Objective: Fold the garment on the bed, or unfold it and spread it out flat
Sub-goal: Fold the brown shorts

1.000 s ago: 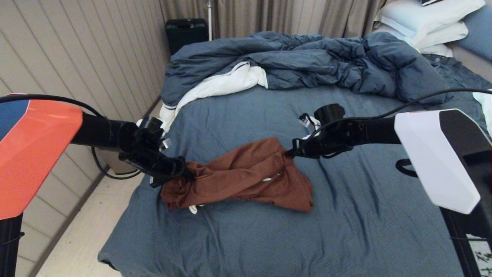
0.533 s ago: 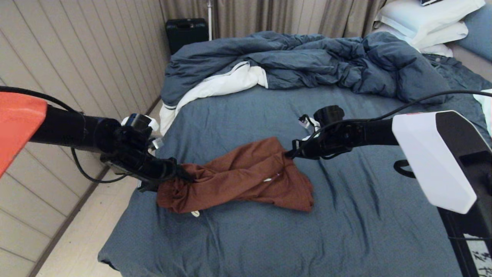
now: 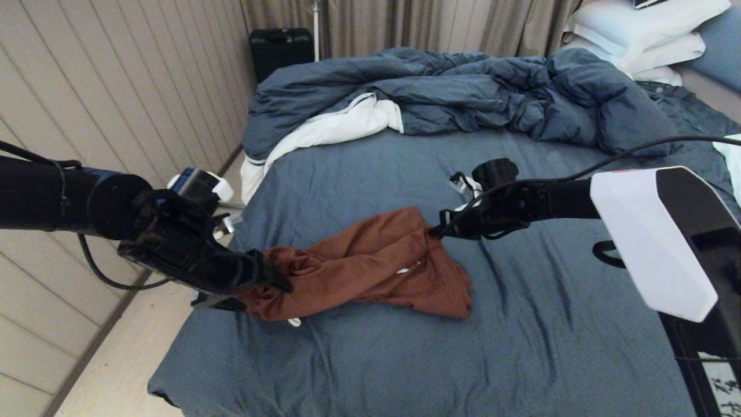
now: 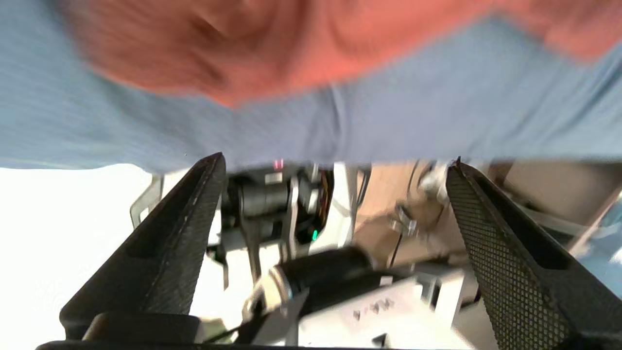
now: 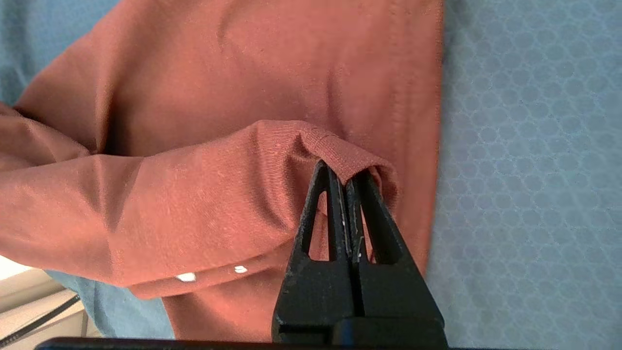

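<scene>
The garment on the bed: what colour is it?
The garment is rust-brown; it shows best in the right wrist view.

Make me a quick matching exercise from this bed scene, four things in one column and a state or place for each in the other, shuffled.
Things:
1. left gripper
2. right gripper
3. duvet
4. suitcase

States or places:
A. rumpled at the far end of the bed
B. pinched shut on a cuff of the rust-brown top
C. jaws wide apart, nothing between them
D. standing on the floor by the curtain

Pairs: 1-C, 2-B, 3-A, 4-D
</scene>
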Robot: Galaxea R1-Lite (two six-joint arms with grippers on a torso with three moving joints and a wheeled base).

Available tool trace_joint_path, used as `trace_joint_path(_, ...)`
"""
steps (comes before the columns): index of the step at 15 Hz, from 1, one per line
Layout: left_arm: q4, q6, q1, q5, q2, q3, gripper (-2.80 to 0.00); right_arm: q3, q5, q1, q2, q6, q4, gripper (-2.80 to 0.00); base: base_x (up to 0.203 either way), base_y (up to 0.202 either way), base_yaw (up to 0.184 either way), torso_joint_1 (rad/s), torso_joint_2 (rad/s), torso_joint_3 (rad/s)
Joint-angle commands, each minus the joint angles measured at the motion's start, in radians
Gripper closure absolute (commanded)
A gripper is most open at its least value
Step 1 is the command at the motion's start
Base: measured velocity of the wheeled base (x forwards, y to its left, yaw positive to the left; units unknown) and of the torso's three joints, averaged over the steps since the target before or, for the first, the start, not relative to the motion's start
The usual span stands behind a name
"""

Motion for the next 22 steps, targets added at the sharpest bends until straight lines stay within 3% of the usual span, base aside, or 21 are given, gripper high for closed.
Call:
trace_joint_path(1, 0.003, -0.015, -0.081, -0.001, 0.049, 0.013, -2.8, 0.0, 0.003, 0.001, 0.0, 0.001, 0.002, 0.0, 0.0, 0.0, 0.0, 0.0, 0.0, 0.0)
trace_joint_path(4, -0.001, -0.039, -0.158, 0.017, 0.094, 0.007, -2.8, 0.0, 0.003, 0.001, 0.0, 0.002, 0.003, 0.0, 0.0, 0.0, 0.0, 0.0, 0.0, 0.0)
trace_joint_path(11, -0.062, -0.048, -0.166, 0.101, 0.247, -0.065, -2.8, 0.002, 0.003, 0.001, -0.001, 0.002, 0.003, 0.0, 0.0, 0.0, 0.0, 0.0, 0.0, 0.0)
trace_joint_path(17, -0.071, -0.112, -0.07, 0.144, 0.286, -0.165, -2.8, 0.002, 0.003, 0.001, -0.003, 0.002, 0.006, 0.0, 0.0, 0.0, 0.0, 0.0, 0.0, 0.0)
trace_joint_path(22, -0.09, -0.169, -0.059, 0.144, 0.305, -0.185, -2.8, 0.003, 0.003, 0.001, -0.004, 0.004, 0.006, 0.0, 0.0, 0.0, 0.0, 0.0, 0.0, 0.0)
